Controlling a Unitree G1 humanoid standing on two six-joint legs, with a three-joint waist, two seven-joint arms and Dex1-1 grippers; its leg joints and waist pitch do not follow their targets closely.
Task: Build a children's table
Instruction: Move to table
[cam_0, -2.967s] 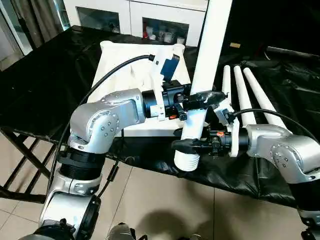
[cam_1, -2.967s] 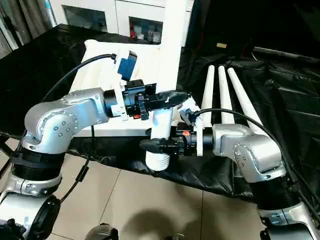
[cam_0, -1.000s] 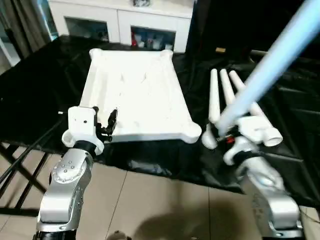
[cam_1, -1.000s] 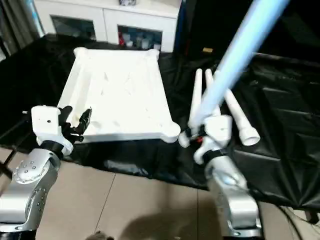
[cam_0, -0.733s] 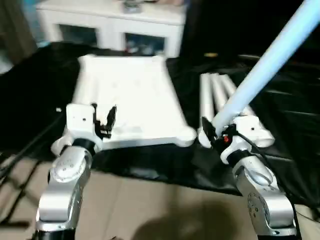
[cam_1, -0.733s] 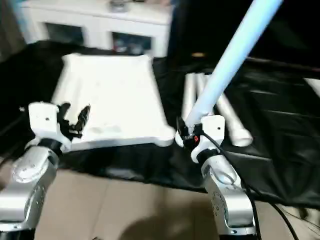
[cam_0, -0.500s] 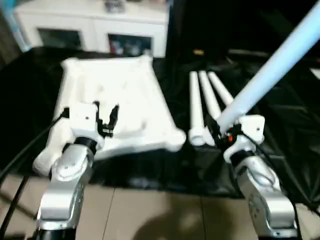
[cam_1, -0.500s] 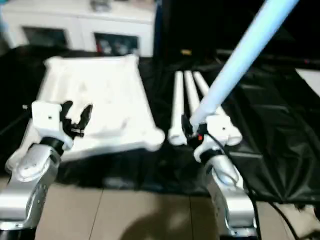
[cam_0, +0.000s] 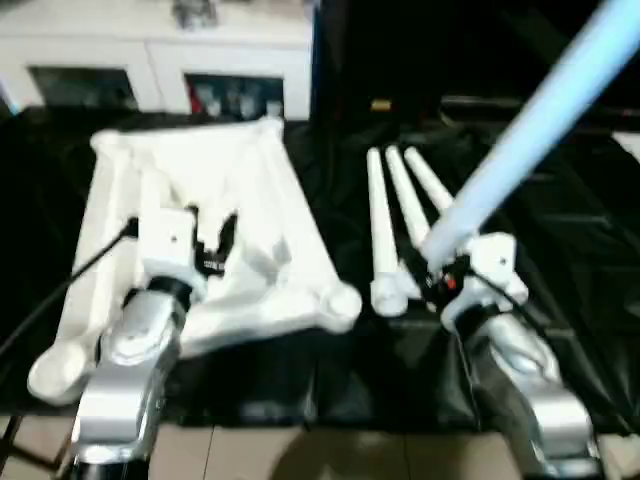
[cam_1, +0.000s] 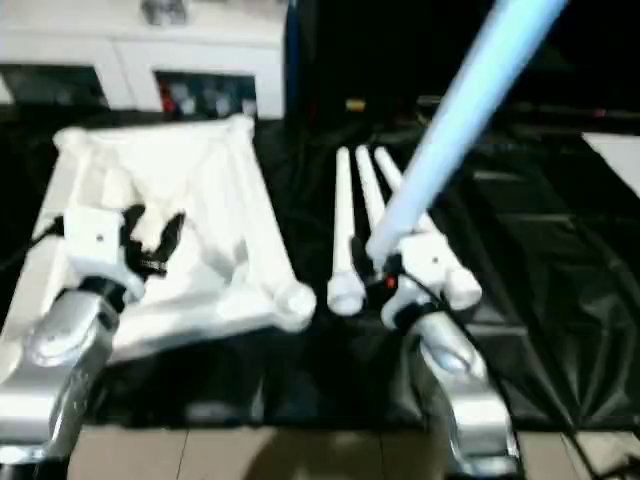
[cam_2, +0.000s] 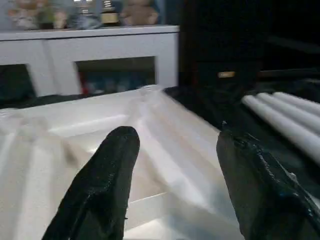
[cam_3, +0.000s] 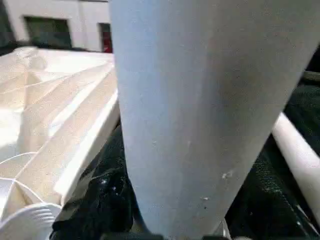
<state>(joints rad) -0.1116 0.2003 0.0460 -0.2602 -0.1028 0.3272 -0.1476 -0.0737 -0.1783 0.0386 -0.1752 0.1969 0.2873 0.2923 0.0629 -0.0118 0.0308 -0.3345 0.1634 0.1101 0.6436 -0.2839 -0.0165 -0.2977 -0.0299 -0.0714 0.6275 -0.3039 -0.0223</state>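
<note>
The children's table top (cam_0: 270, 200) lies ribbed side up on black cloth, with a round corner socket (cam_0: 340, 305) at its near right. My left gripper (cam_0: 210, 245) hovers open over its near part, and its black fingers (cam_2: 112, 175) stand wide apart with nothing between them. My right gripper (cam_0: 435, 275) is shut on the thick end of a white leg (cam_0: 530, 130), which slants up and to the right. In the right wrist view the leg (cam_3: 190, 115) stands close in front. Three more legs (cam_0: 385, 220) lie side by side to the right of the top.
A white cabinet (cam_0: 150, 60) with glass doors stands behind the table. Black cloth (cam_0: 560, 250) covers the work surface, whose near edge drops to a tiled floor (cam_0: 300, 460).
Three seconds ago both grippers held the leg upright; now only the right one holds it, slanted. Over the last second the camera has shifted, and both arms are moving.
</note>
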